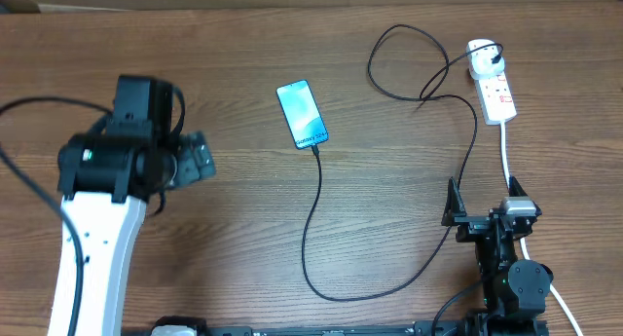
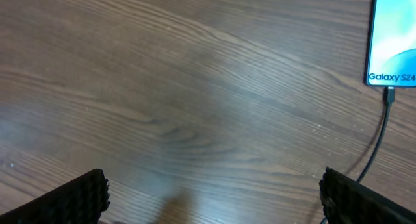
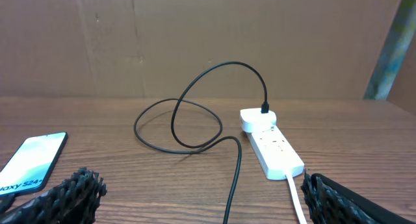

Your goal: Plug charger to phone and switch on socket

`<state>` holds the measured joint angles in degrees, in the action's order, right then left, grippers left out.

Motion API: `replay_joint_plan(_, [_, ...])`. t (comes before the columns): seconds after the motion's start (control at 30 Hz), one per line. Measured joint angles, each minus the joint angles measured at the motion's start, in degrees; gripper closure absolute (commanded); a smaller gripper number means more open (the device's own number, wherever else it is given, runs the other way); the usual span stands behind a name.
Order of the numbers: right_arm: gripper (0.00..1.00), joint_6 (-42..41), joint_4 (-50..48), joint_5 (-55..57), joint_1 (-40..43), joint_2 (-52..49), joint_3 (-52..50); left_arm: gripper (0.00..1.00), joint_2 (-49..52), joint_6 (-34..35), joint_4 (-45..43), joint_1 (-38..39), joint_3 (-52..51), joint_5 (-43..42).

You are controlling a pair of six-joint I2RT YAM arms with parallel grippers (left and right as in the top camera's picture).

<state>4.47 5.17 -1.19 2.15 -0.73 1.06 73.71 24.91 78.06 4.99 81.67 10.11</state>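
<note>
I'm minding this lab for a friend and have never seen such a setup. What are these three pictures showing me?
Two robot arms work at a wooden table. One picture looks down from above; the other two come from cameras on each arm's wrist, so the black ridged fingers at their bottom edges are the arm's own. Seen from above, the left gripper and the right gripper are both open and hold nothing. On the table lies a phone with a lit blue screen. A thin black charger cable is plugged into its end and loops over to a white socket strip, where its plug sits.
</note>
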Motion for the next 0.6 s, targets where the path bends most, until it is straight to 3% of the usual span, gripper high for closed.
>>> replay_joint_plan(0.27, [0.00, 0.0, 0.0, 0.0, 0.0, 0.0, 0.0, 0.00, -12.0, -0.2, -5.0, -3.3, -9.5, -1.5])
replay_joint_plan(0.6, [0.00, 0.0, 0.0, 0.0, 0.0, 0.0, 0.0, 0.00, -28.7, -10.5, -23.4, -5.0, -27.2, -12.3])
